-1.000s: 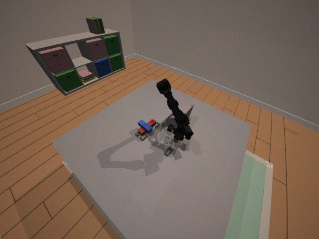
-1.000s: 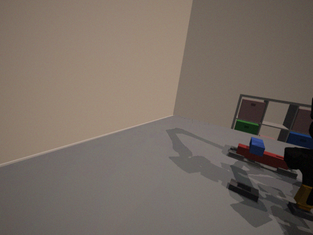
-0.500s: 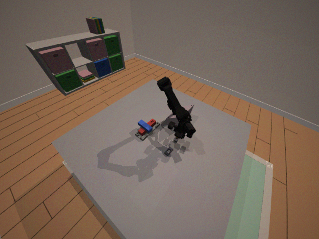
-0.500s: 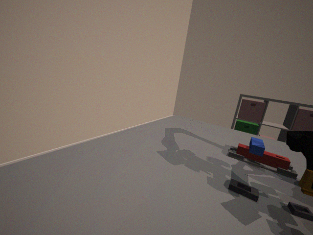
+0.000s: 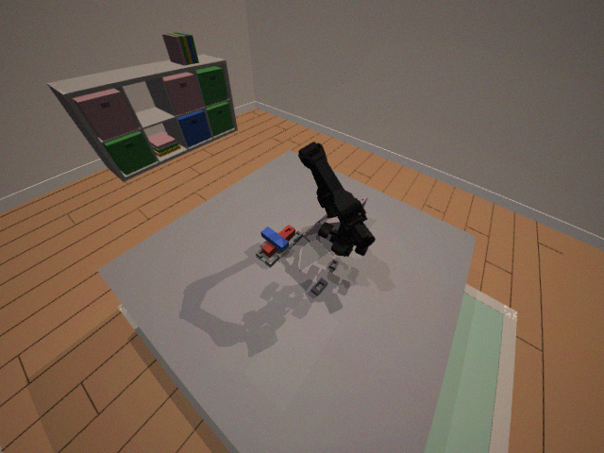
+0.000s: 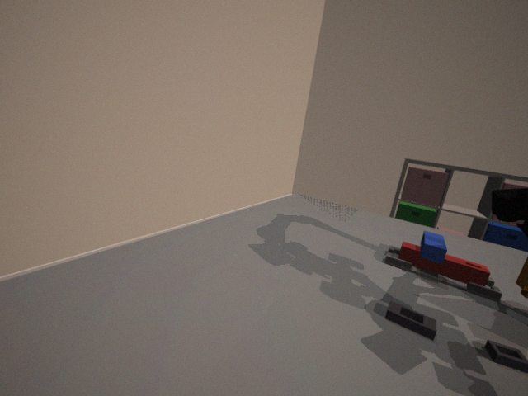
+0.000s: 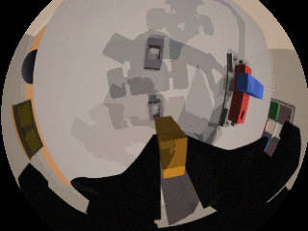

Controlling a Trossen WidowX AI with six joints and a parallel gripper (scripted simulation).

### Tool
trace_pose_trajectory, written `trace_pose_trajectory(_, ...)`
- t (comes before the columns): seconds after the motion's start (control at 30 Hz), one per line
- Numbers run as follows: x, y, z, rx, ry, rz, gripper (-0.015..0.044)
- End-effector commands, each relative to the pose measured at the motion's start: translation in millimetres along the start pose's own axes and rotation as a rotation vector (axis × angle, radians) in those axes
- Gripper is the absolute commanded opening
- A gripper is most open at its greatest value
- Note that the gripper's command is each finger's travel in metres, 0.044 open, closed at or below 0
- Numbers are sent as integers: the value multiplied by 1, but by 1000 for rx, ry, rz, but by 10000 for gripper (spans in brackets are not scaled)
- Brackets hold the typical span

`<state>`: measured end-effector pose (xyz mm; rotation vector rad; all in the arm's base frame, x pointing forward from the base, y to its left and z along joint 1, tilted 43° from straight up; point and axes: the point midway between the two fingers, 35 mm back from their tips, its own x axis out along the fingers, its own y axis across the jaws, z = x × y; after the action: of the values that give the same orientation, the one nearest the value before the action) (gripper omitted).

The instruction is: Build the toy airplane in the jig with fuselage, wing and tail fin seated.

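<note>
From here I see plank flooring (image 5: 209, 177) with a wood look, a smooth, matt grey tabletop (image 5: 293, 365) (image 6: 179, 323) (image 7: 87, 96), and a matt, plastic-looking blue wing (image 5: 275, 238) (image 6: 433, 247) (image 7: 250, 86) and red fuselage (image 5: 267, 249) (image 6: 464, 269) (image 7: 239, 107).

From where I stand, the top view looks steeply down from high up and well back, taking in the whole tabletop (image 5: 302, 370), the black arm (image 5: 336, 190) and the cube shelf (image 5: 114, 75) (image 6: 405, 187) beyond the gripper (image 5: 348, 253) (image 7: 165, 137). The exterior view sits low and nearer, gazing across the tabletop past the gripper's side toward a wall corner. The wrist view is closest, riding just behind the gripper and peering out beyond its fingertips in a round, wide sweep. Top and exterior share the shelf and the red fuselage (image 5: 268, 249) (image 6: 460, 269) (image 7: 238, 108) beside the gripper; wrist catches that fuselage too.
</note>
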<state>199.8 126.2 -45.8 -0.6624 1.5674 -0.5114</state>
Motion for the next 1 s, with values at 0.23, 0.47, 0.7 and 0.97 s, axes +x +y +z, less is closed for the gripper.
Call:
trace_pose_trajectory(0.23,-29,-3,-1,26,6,20,0)
trace_pose_trajectory(0.47,-29,-14,2,38,15,37,0)
trace_pose_trajectory(0.7,-28,-35,8,51,19,58,0)
trace_pose_trajectory(0.97,-26,-62,15,60,14,71,0)
